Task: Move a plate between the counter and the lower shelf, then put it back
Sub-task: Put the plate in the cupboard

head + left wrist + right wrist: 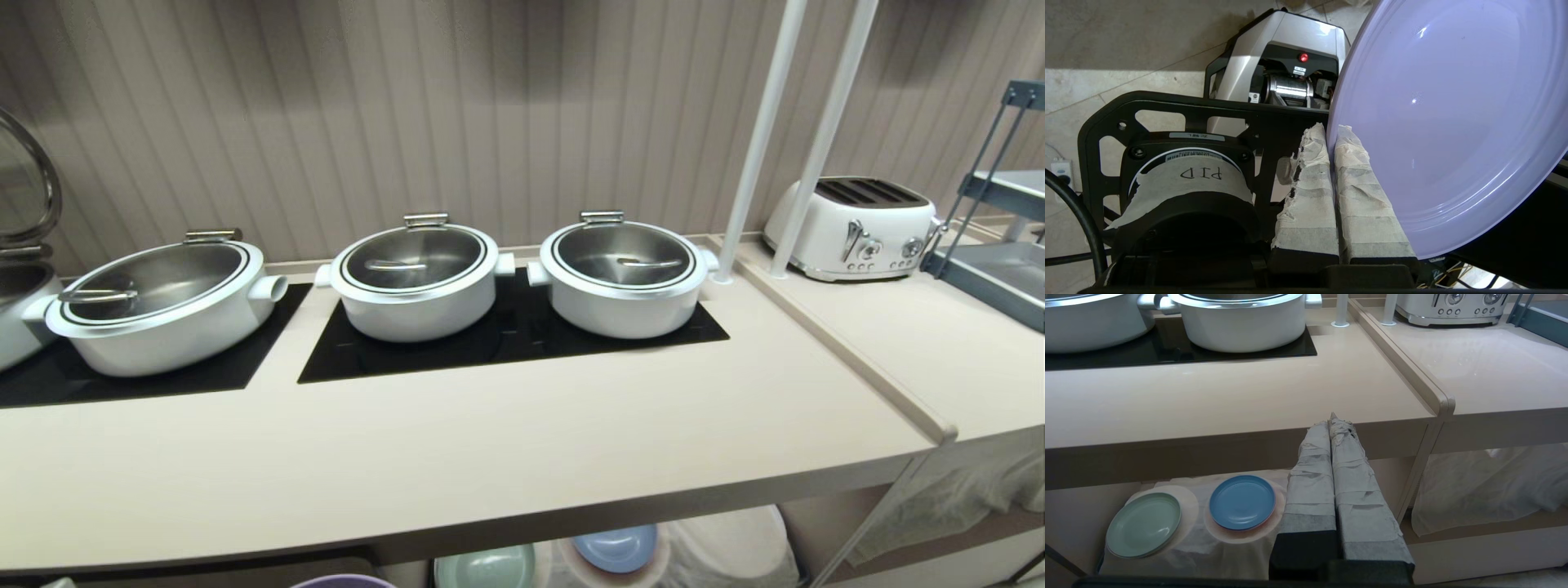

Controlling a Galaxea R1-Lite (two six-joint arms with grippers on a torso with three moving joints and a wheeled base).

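1. The left gripper (pixel 1331 132) is clamped on the rim of the plate (pixel 1445 122) — its taped fingers (pixel 1306 196) pinch the lilac edge between them.
2. The plate hangs tilted over the robot's base (pixel 1282 53) and the tiled floor (pixel 1126 36); in the head view only a sliver of it (pixel 343 581) shows below the front edge of the counter (pixel 457 457).
3. The right gripper (pixel 1331 420) is pressed closed on nothing — it hangs before the lower shelf (pixel 1069 510), where a blue plate (pixel 1242 502) and a mint-green plate (pixel 1144 523) lie.
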